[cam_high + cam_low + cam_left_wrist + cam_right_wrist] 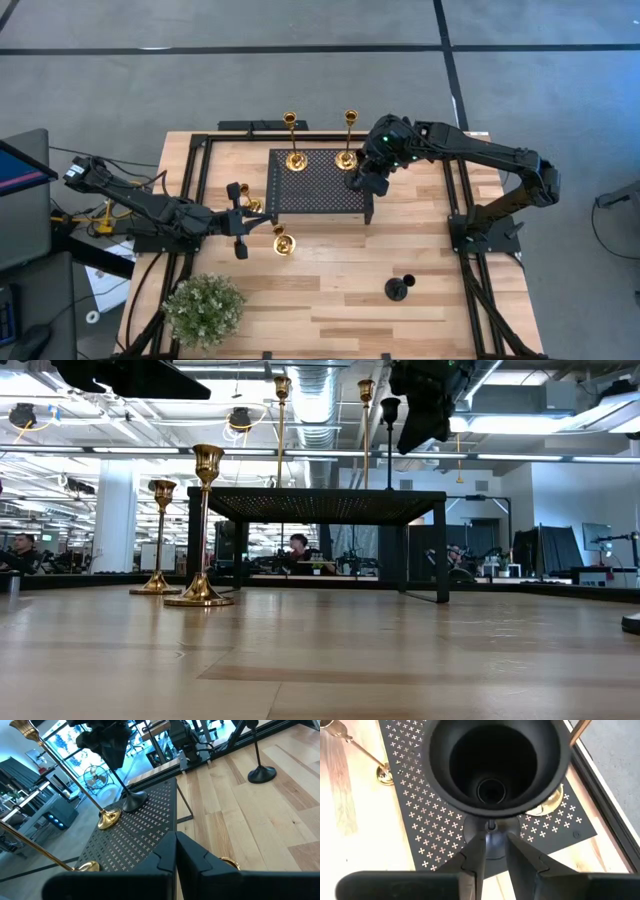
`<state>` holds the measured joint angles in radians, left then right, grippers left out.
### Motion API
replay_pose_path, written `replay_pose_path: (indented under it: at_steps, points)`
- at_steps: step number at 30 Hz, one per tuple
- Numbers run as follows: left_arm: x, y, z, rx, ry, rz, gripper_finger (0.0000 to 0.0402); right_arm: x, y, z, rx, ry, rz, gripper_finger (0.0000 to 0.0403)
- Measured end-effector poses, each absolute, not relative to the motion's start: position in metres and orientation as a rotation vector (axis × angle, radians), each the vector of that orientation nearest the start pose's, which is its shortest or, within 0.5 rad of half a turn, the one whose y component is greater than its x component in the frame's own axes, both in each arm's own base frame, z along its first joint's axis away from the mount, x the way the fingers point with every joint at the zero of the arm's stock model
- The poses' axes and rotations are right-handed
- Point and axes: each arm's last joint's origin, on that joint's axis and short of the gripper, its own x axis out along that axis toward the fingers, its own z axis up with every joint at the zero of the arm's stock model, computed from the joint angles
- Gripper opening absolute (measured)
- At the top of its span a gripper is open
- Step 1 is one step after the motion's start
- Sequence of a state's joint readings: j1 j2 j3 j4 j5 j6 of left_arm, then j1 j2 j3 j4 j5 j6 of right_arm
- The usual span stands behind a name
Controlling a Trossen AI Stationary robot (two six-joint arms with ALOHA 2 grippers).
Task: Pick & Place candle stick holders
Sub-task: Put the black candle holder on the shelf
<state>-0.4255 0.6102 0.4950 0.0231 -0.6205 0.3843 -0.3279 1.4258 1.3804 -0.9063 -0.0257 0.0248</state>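
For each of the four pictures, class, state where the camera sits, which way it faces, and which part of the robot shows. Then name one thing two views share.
High view: above the table, facing straight down; both arms show, the left gripper and right gripper.
Low view: at tabletop height, facing level across; the right arm hangs from above.
Left wrist view: on the left arm, facing the black stand; own fingers show.
Right wrist view: on the right arm, facing down into a black candle holder.
Shared: the stand, also in the low view.

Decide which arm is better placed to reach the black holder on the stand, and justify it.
Right. The right gripper is already beside the black holder, which stands on the stand. The left gripper is beside the stand, empty.
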Motion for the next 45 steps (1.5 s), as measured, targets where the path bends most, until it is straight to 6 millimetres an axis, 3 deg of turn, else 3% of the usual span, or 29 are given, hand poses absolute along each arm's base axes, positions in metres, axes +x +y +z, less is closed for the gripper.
replay_pose_path:
  at_steps: [11, 16, 22, 26, 45]
  points:
    - [0.139, -0.044, 0.278, 0.429, 0.117, 0.178, 0.0007, 0.245, -0.08, 0.321, 0.249, 1.251, -0.276, 0.0065]
    - [0.139, -0.044, 0.278, 0.429, 0.116, 0.178, 0.0008, 0.249, -0.07, 0.322, 0.194, 1.245, -0.223, 0.006]
    - [0.139, -0.044, 0.278, 0.429, 0.116, 0.177, 0.0007, 0.255, -0.054, 0.32, 0.077, 1.222, -0.115, 0.0006]
    - [0.139, -0.044, 0.278, 0.429, 0.116, 0.178, 0.0007, 0.249, -0.043, 0.317, 0.032, 1.164, -0.075, 0.0008]
    - [0.139, -0.044, 0.278, 0.433, 0.117, 0.177, 0.0009, 0.151, -0.019, 0.282, 0.143, 0.89, -0.136, 0.0001]
